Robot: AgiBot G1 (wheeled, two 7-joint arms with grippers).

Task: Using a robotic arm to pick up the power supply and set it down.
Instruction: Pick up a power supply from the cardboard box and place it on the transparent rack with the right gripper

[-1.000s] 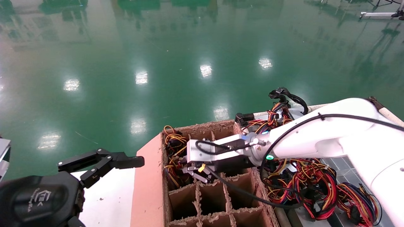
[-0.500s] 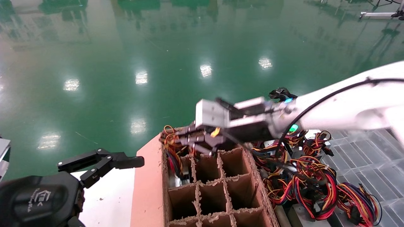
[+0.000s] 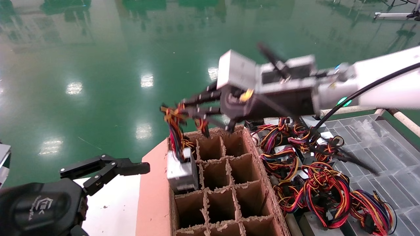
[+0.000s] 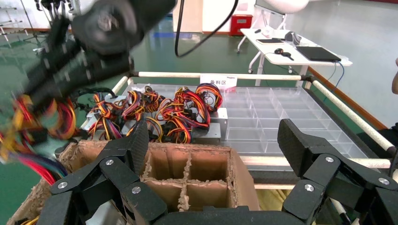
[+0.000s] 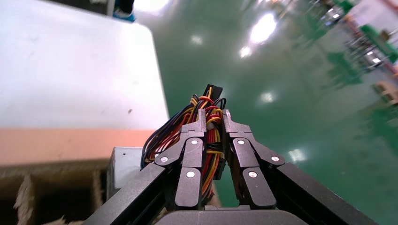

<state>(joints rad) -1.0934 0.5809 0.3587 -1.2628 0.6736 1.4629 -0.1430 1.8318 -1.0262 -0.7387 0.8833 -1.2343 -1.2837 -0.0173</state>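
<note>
I'm hoisting grey metal vented power supply [image 3: 181, 173] by its wires, centre-left frame, over brown cardboard divider carton [image 3: 226, 209].
Right gripper [image 3: 183, 110] clenching floppy wire bundle [image 3: 174, 131]; box looking heavy, swinging. Left gripper [image 3: 108, 170] idling, released.

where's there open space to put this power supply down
The right gripper holds the power supply by its wires. Bare spots: white tabletop beside the carton, and tray cells on the far right. Crowded: the wire pile.

The glossy green floor [image 3: 131, 65] mirrors lights. The brown cardboard carton [image 3: 210, 183] looks rough, with frayed edges. The grey power supply box [image 3: 181, 173] is dull metal; its coloured wires [image 3: 174, 131] have smooth plastic sheaths.
</note>
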